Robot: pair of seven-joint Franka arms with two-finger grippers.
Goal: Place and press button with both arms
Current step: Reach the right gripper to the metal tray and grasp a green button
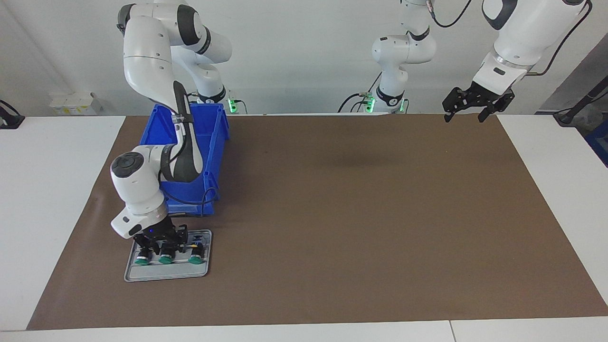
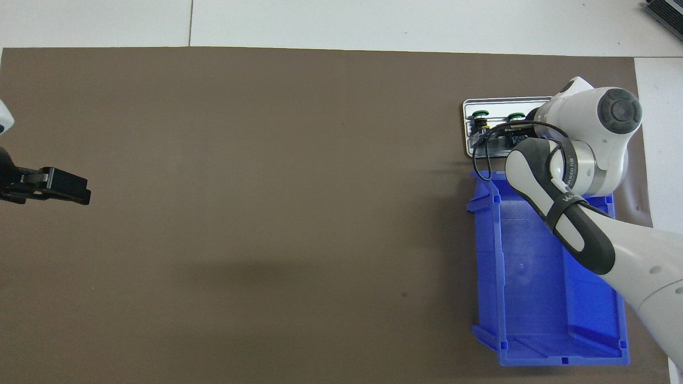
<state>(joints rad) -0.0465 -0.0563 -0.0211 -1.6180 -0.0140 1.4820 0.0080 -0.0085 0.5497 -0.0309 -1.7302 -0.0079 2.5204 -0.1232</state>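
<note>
The right gripper (image 1: 159, 247) is reaching down into a grey tray (image 1: 166, 271) holding three green-capped buttons, its fingers around the middle button (image 1: 166, 259); whether they are gripping it cannot be told. The tray is sitting beside a blue bin (image 1: 190, 199) near the bench's right-arm end. The left gripper (image 1: 470, 114), spread wide and empty, is waiting raised over the brown mat's (image 1: 332, 213) left-arm end, with the mat's broad middle lying bare.

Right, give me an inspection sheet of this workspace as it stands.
Surface: brown mat on a white table.
Job's things: three green-capped buttons lie in a row on a grey tray, farther from the robots than the blue bin.
Clutter: nothing seen.
Grippers: right gripper is down over the tray at the buttons; whether it grips one cannot be told. Left gripper waits open, raised over the mat's edge at the left arm's end.
Cables: black cable loops from the right arm's wrist over the tray.
Surroundings: plain white wall.
</note>
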